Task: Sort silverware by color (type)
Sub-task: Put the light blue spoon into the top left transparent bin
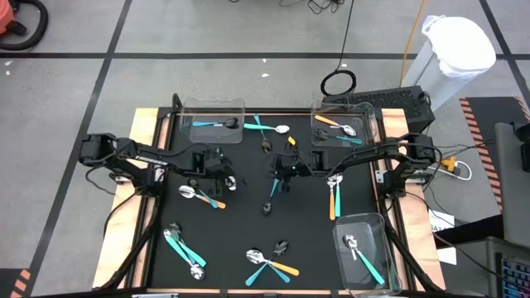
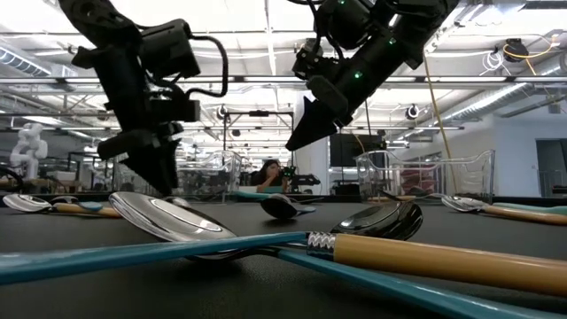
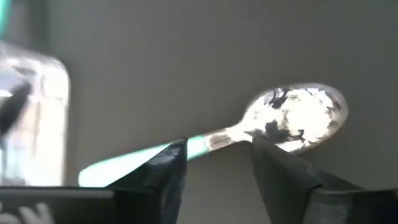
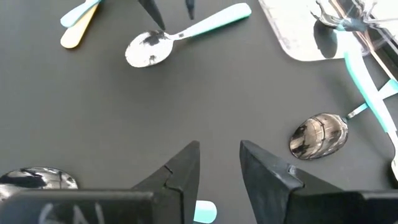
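Above the black mat, left hand [image 3: 217, 171] spread astride a teal-handled spoon [image 3: 292, 118] (not pinching), right hand [image 4: 219, 171] parted, empty.

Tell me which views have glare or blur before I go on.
Left wrist view: soft and blurred, with strong glare on the spoon bowl past the left gripper. Low view: near handles out of focus, ceiling lights blown out. Right wrist view: sharp, small reflections on spoon bowls. High view: even light.
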